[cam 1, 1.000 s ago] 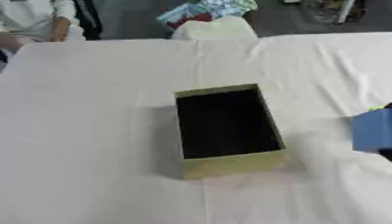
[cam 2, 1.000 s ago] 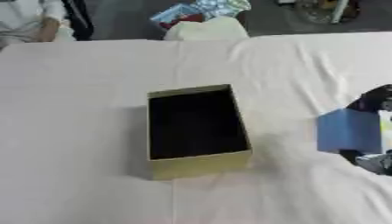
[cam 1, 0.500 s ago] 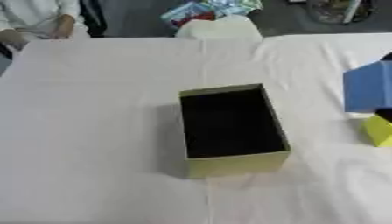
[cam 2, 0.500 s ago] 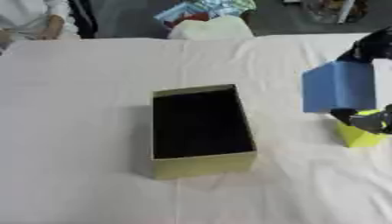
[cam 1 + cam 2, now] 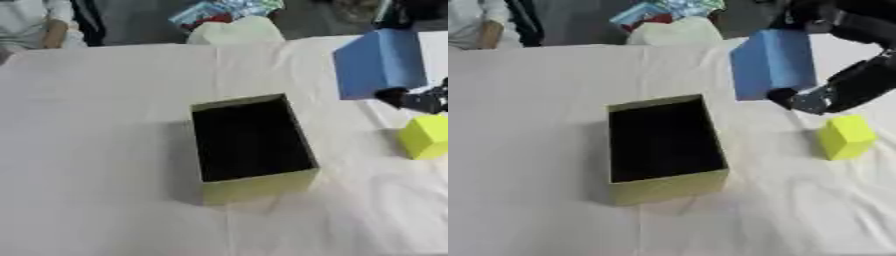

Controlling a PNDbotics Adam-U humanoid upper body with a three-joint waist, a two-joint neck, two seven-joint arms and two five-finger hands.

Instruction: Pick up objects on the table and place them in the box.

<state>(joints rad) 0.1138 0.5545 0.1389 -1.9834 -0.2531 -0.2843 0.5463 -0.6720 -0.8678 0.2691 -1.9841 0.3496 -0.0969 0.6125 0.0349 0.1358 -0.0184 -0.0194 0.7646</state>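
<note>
Right hand (image 5: 824, 95): black, curled on a blue rectangular block (image 5: 773, 62), held aloft above the white-clothed table (image 5: 527, 150). Left hand: not in view.

Open olive-yellow cardboard box (image 5: 662, 145): low and to the hand's left, interior dark and apparently empty.

Yellow cube (image 5: 846, 136): on the cloth just below the hand, apart from the box.

Step advice: carry the block leftward above the near box wall, centre it over the opening, then lower.

Clearance: open cloth all round the box; the cube sits outside the likely path.

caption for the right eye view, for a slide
Right hand carries a blue block toward the open box.
</note>
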